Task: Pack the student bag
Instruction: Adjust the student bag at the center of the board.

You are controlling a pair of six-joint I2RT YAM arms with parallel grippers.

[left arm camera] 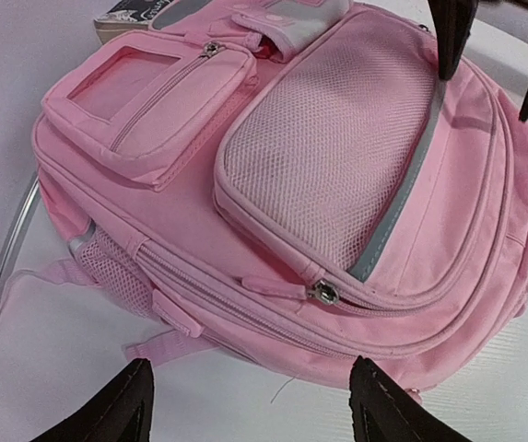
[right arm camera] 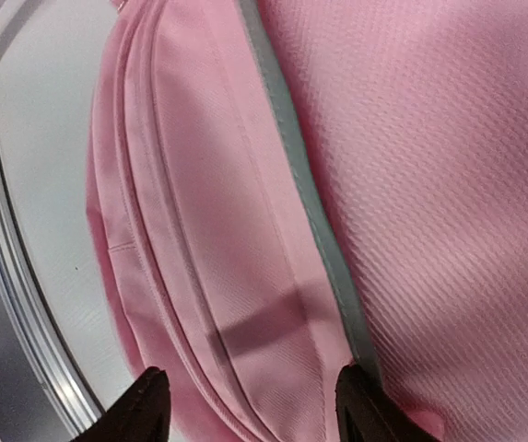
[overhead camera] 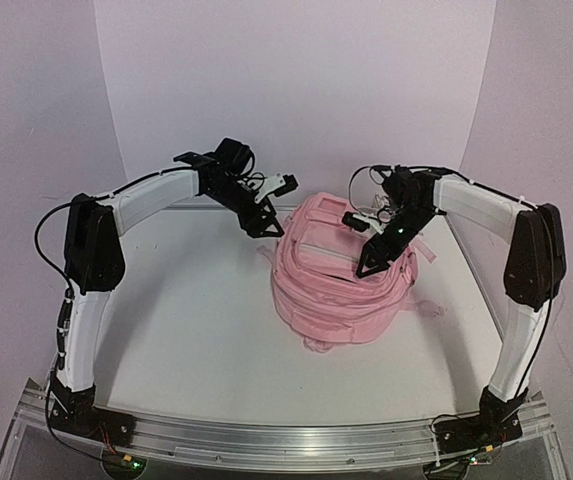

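Found the bag (overhead camera: 336,300) lying flat on the white bench (overhead camera: 186,320), right of the middle, with front pockets facing up. Saw the left pincer (overhead camera: 266,228) just beside the bag's far left corner, fingers spread wide and pinching nothing. Saw the right pincer (overhead camera: 371,262) down at the bag's upper face, also spread and not closed on the cloth; below its fingers only pink cloth and a grey strip (right arm camera: 310,193). Noticed a mesh pocket (left arm camera: 328,147) on the front, with a metal zip pull (left arm camera: 323,293) at its near corner. Saw also a printed cover (left arm camera: 130,11) at the bag's far end, its white writing too small to read.
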